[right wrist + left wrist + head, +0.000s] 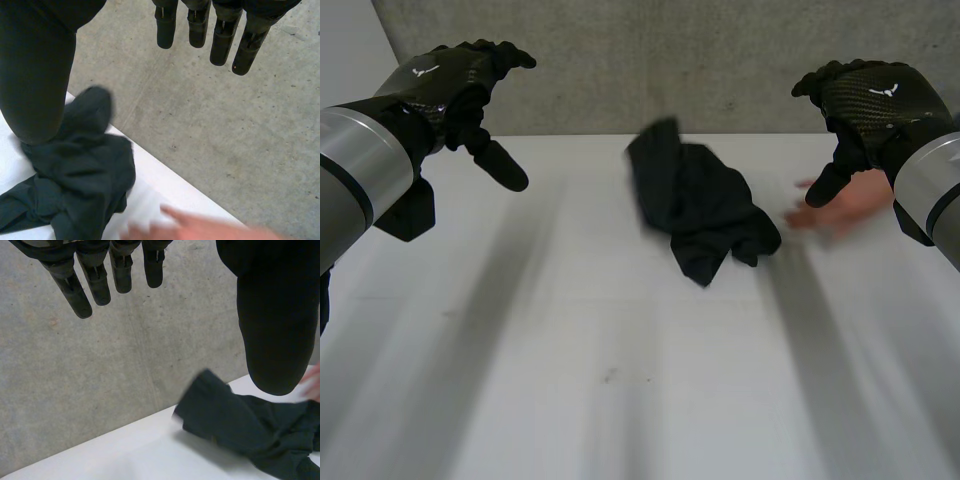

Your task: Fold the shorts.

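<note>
Nearest, a white desk (620, 400) stretches away. Farther back on it, dark shorts (705, 215) sit crumpled in a heap. Just right of the shorts is a person's hand (840, 205). The left hand (450, 90) and right hand (865, 100) hover well apart on either side of the shorts, fingers loosely spread, holding nothing. Beyond the shorts stands a grey wall (670, 60).

No words or numbers can be read anywhere. The only signs are a small white winged emblem (423, 71) on the back of the left hand (450, 92), at ten o'clock, and its twin on the right hand (868, 108), at two o'clock.
</note>
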Tool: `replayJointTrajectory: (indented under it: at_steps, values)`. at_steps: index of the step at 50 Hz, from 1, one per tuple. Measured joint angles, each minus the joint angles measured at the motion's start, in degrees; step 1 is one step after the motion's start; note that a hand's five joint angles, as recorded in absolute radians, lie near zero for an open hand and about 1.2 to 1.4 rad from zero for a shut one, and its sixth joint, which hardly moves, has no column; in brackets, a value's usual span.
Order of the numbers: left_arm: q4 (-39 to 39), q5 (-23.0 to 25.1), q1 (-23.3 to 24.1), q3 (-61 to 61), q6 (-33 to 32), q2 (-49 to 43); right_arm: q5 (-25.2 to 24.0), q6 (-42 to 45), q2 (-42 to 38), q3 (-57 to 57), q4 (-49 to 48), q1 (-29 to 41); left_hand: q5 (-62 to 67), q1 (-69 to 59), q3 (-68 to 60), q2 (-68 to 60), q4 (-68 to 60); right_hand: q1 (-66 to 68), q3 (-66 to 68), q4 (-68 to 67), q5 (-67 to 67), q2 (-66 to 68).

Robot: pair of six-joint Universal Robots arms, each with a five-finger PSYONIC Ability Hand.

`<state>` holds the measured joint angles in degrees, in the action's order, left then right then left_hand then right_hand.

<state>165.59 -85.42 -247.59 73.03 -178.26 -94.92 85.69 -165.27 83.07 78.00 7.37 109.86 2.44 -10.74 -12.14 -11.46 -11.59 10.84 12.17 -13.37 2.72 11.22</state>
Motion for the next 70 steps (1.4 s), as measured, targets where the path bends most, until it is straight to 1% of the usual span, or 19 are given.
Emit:
replayJointTrajectory:
  at_steps: [17, 26, 27, 30, 31, 32, 35, 36, 40, 46, 48, 49, 50, 51, 52, 55, 56, 65, 70]
  values:
    - [0.68, 0.07, 0.0, 0.63, -0.22, -0.24, -0.04, 0.55, -0.19, 0.35, -0.07, 0.08, 0.0, 0.0, 0.0, 0.0, 0.0, 0.0, 0.0, 0.0, 0.0, 0.0]
    - [0.94, 0.08, 0.03, 1.09, -0.29, -0.37, -1.58, 4.08, -3.77, 0.27, 0.08, -0.03, 0.0, 0.0, 0.0, 0.0, 0.0, 0.0, 0.0, 0.0, 0.0, 0.0]
    - [1.12, 0.08, 0.03, 1.11, -0.28, -0.59, -2.67, 5.19, -8.01, -0.73, -0.02, -0.02, 0.0, 0.0, 0.0, 0.0, 0.0, 0.0, 0.0, 0.0, -0.01, 0.0]
    - [1.53, 0.08, 0.02, 1.16, -0.28, -0.92, -3.3, 4.55, -12.18, -2.43, -0.78, 0.15, 0.0, 0.0, 0.0, 0.0, 0.0, 0.0, 0.0, 0.0, 0.0, 0.0]
    - [2.05, 0.05, 0.01, 1.27, -0.29, -1.24, -3.67, 2.71, -16.31, -4.52, -2.14, 0.49, 0.0, 0.0, 0.0, 0.0, 0.0, 0.0, 0.0, 0.0, -0.01, 0.0]
    - [2.26, 0.05, 0.01, 1.34, -0.3, -1.39, -3.7, 2.47, -16.75, -4.76, -2.31, 0.53, 0.0, 0.0, 0.0, 0.0, -0.01, 0.0, 0.0, 0.0, -0.01, 0.0]
    - [3.26, 0.01, 0.0, 1.67, -0.31, -2.12, -4.13, -2.69, -24.53, -9.27, -5.83, 1.21, 0.0, 0.0, 0.0, 0.0, 0.0, 0.0, 0.0, 0.0, -0.01, 0.0]
    - [3.26, 0.01, 0.0, 1.67, -0.31, -2.12, -4.13, -2.69, -24.53, -9.27, -5.83, 1.21, 0.0, 0.0, 0.0, 0.0, 0.0, 0.0, 0.0, 0.0, -0.01, 0.0]
    - [4.59, -0.09, 0.0, 2.04, -0.33, -3.68, -4.19, -9.0, -35.07, -16.07, -11.48, 2.02, 0.0, 0.0, 0.0, 0.0, 0.0, 0.0, 0.0, 0.0, 0.0, 0.0]
    - [5.03, -0.09, 0.0, 2.02, -0.33, -5.79, -3.59, -10.78, -44.72, -23.85, -14.94, 3.3, 0.0, 0.0, 0.0, 0.0, 0.0, 0.0, 0.0, 0.0, -0.01, 0.02]
    - [5.06, -0.07, 0.0, 2.0, -0.33, -6.58, -3.48, -10.74, -46.98, -25.95, -15.04, 3.79, 0.0, 0.0, 0.0, 0.0, 0.0, 4.55, 4.47, -3.82, 4.18, 5.84]
    - [5.08, -0.05, 0.0, 2.01, -0.33, -7.16, -3.44, -10.68, -48.14, -27.09, -14.89, 4.12, 0.0, 0.0, 0.0, 0.0, 0.0, 12.07, 11.91, -11.11, 11.22, 13.52]
    - [5.1, -0.05, 0.0, 2.01, -0.33, -7.43, -3.44, -10.66, -48.35, -27.32, -14.84, 4.19, 0.0, 0.0, 0.0, 0.0, 0.0, 25.34, 26.03, -25.21, 24.52, 26.99]
    - [5.21, -0.03, 0.0, 2.04, -0.33, -8.28, -3.46, -10.51, -49.24, -28.59, -14.3, 4.7, 0.0, 0.0, 0.0, 0.0, 0.0, 39.24, 43.55, -42.74, 41.04, 46.22]
    - [5.33, -0.03, 0.0, 2.07, -0.33, -8.64, -3.53, -10.44, -49.17, -28.8, -14.0, 4.9, 0.0, 0.0, 0.0, 0.0, 0.0, 40.99, 49.21, -47.74, 46.04, 50.92]
    - [5.86, -0.03, 0.01, 2.3, -0.33, -9.72, -3.95, -10.31, -47.68, -28.75, -13.46, 5.4, 0.0, 0.0, 0.0, 0.0, -0.01, 40.99, 49.21, -47.74, 46.04, 50.92]
    - [6.91, -0.05, 0.04, 2.8, -0.33, -11.09, -5.04, -10.22, -44.02, -27.5, -13.05, 5.9, 0.0, 0.0, 0.0, 0.0, 0.0, 42.06, 55.06, -54.59, 51.81, 55.92]
    - [13.67, 0.06, 1.05, 6.14, -0.3, -18.28, -10.61, -10.23, -25.67, -17.39, -12.54, 7.4, 0.0, 0.0, 0.0, 0.0, 0.0, 43.13, 55.54, -54.69, 51.82, 55.92]
    - [16.26, -0.19, 2.92, 6.55, -0.05, -23.78, -11.09, -10.21, -21.07, -12.91, -11.09, 9.55, 0.0, 0.0, 0.0, 0.0, 0.0, 43.14, 55.54, -54.7, 51.79, 55.92]
